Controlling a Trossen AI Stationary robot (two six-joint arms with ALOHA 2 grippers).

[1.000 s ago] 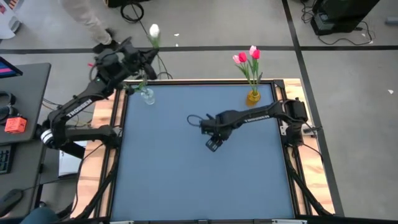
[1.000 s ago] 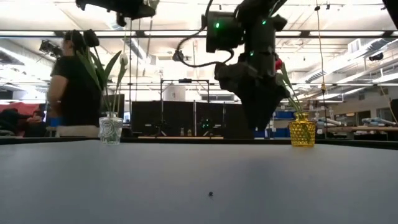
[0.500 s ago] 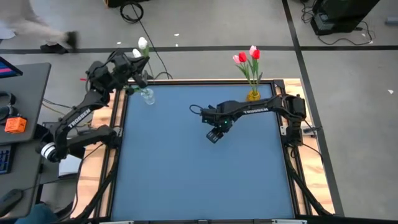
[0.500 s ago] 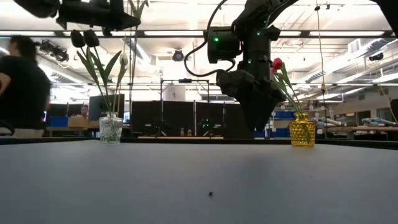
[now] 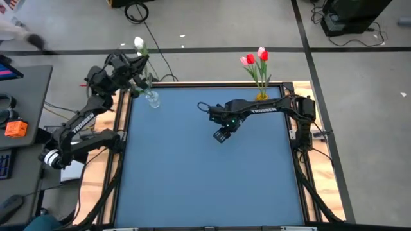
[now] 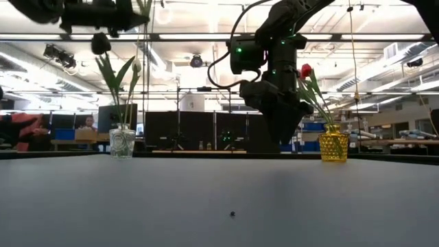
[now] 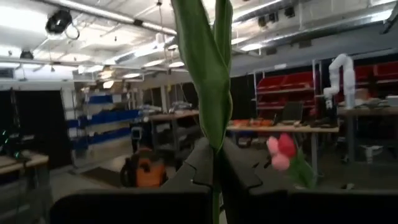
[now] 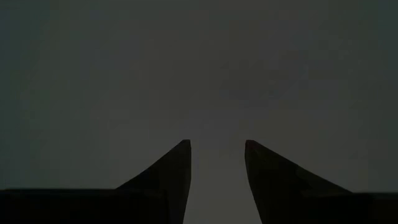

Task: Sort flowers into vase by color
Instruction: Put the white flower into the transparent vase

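Note:
My left gripper point(image 5: 133, 64) is high above the table's far left corner, shut on a white tulip whose head point(image 5: 139, 43) shows beyond the far edge. Its long leaf point(image 7: 205, 68) rises in front of the wrist camera. Below it a clear vase point(image 5: 152, 99) stands on the table with a dark bud point(image 6: 101, 44) and a white bud point(image 6: 136, 66) on stems. A yellow vase point(image 5: 261, 98) near the far right corner holds red and pink tulips point(image 5: 255, 59). My right gripper point(image 5: 221, 135) hangs open over the table's middle, touching nothing. My left gripper pinches the white tulip's green stem and leaf base point(image 7: 215, 163) between its two fingers point(image 7: 186, 177). The fingers lie level, pointing toward the table's right, across the stem. The flower stands upright, head up. Its lower end is hidden beneath the fingers.
The blue table top point(image 5: 205, 179) lies bare in front of and below my right gripper. Wooden rails point(image 5: 119, 128) run along both sides. A desk point(image 5: 22, 96) stands left of the table, and people point(image 6: 24, 127) show in the room behind.
My left gripper has carried the white tulip toward the table's left, keeping it upright and staying shut. My right gripper has shifted slightly toward the far edge. A person beyond the far left corner has walked off to the left.

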